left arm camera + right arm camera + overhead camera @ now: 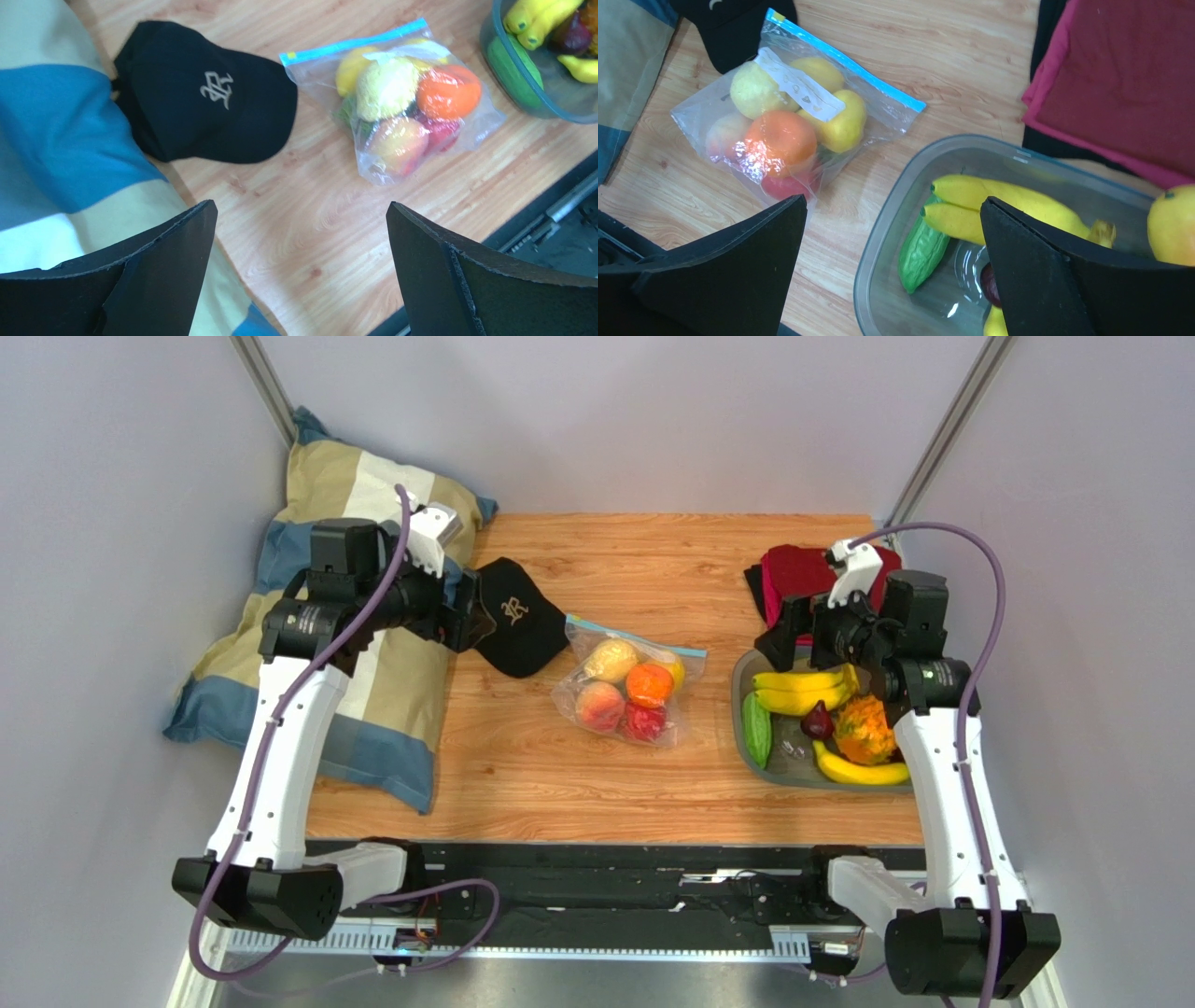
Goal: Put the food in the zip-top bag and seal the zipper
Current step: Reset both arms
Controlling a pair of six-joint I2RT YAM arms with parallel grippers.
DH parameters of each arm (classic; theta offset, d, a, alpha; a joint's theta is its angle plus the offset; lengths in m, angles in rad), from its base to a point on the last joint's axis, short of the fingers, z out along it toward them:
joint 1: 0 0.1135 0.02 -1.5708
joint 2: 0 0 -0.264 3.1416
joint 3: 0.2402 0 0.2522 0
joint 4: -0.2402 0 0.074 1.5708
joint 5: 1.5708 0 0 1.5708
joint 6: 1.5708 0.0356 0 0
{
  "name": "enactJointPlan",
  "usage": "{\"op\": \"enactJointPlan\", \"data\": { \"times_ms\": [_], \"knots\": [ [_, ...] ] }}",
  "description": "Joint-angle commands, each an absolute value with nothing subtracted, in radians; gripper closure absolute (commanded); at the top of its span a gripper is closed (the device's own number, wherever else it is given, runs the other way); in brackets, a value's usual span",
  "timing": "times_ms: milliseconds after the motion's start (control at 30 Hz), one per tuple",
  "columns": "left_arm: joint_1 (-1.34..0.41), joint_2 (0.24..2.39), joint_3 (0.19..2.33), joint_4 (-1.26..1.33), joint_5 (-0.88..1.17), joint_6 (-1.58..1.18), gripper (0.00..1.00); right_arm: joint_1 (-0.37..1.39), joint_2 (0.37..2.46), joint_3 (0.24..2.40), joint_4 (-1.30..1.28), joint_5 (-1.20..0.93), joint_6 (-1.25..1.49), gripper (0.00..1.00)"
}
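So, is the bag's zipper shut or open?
Looks shut: the zipper lies as one flat straight strip, no gap, with fruit inside the zip-top bag. Whether it is sealed end to end, cannot tell.

Filled zip-top bag [794, 105] beside tray [876, 234]

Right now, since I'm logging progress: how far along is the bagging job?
Done: peach, orange and other fruit sit inside the zip-top bag. In hand: nothing; both arms' jaws stand open and empty. Left: bananas and cucumber lie in the tray; the zipper lies flat, but whether it is sealed I cannot tell.
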State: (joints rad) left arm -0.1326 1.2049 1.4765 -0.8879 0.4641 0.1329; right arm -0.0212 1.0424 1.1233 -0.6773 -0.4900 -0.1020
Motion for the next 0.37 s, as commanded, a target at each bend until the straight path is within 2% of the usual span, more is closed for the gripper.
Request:
{"op": "enactJointPlan", "data": {
  "times_ms": [0,167,333],
  "knots": [
    [-0.115,1.215,1.434,-0.977,0.505,0.126,0.01,-0.075,0.982,1.076,-0.719,-0.523,-0.043,0.0],
    [-0.112,1.218,1.373,-0.931,0.488,0.075,0.01,-0.089,0.94,1.022,-0.723,-0.549,-0.028,0.0],
    [-0.112,1.241,1.404,-0.934,0.471,0.077,0.01,-0.097,0.94,0.994,-0.707,-0.569,-0.015,0.0]
  ]
}}
